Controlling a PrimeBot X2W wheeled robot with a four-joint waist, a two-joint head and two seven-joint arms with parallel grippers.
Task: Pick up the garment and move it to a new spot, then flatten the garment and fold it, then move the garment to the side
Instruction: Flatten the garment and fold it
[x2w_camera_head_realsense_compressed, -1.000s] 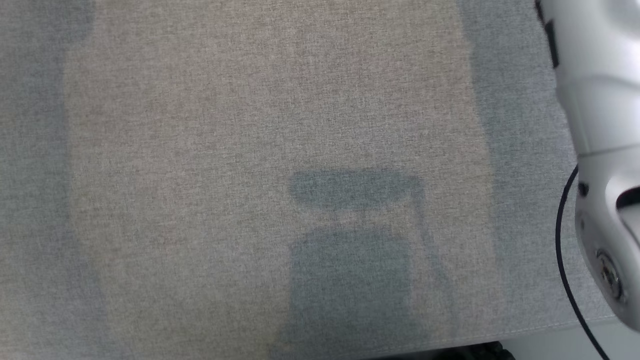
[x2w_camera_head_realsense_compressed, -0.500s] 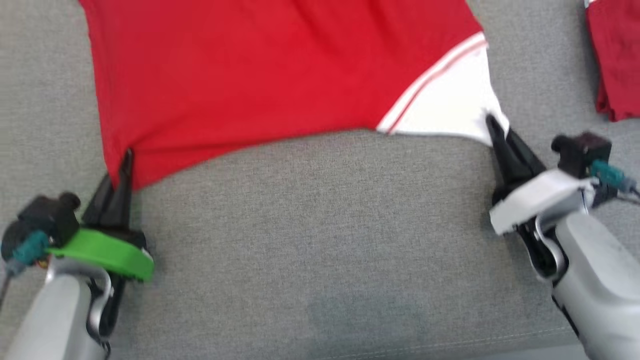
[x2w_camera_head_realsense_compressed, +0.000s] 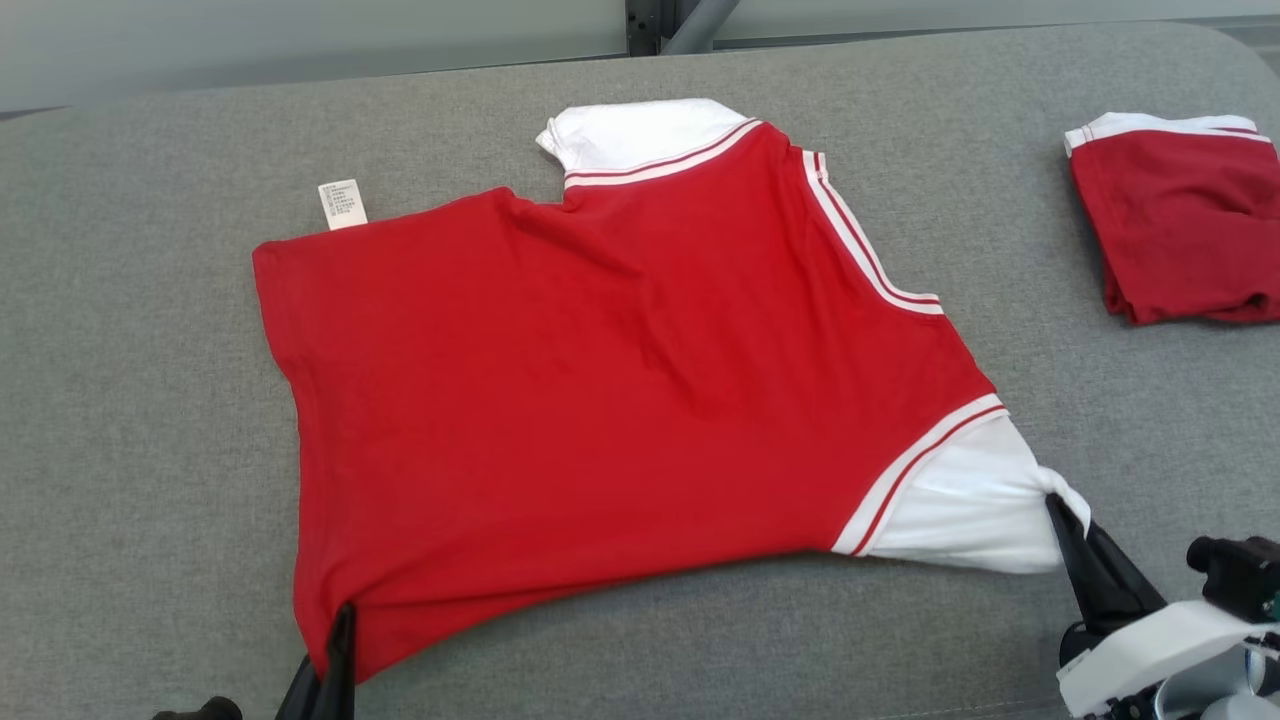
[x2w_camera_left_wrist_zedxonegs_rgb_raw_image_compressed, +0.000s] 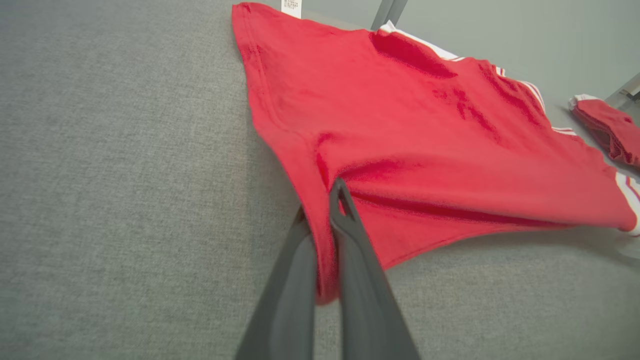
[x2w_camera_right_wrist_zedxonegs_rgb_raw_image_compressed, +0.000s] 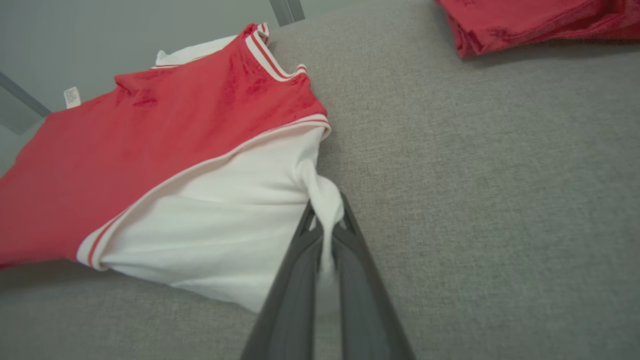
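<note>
So the garment, a red tee with white sleeves, is lying mostly spread over the middle of the grey padded table. Its bottom edge sits near the table's near edge and its care label pokes out toward the far left. A second folded red garment is parked up by the far right corner, well apart from it.

Both grippers have a grip on it. The left gripper is clamped tight on the red hem corner at the near left. The right gripper is pinched shut on a bunched bit of the white sleeve at the near right.

Looks to me like the flattening step. My tips:
- Pull both corners evenly toward the near edge and a little outward, staying low to the table, so the body goes taut without sliding sideways.
- The near hem is sagging between the two grips, so more spread would probably help.
- That sleeve is twisted into a knot at the fingertips, so I'd let go gently or it'll spring back wrinkled.
</note>
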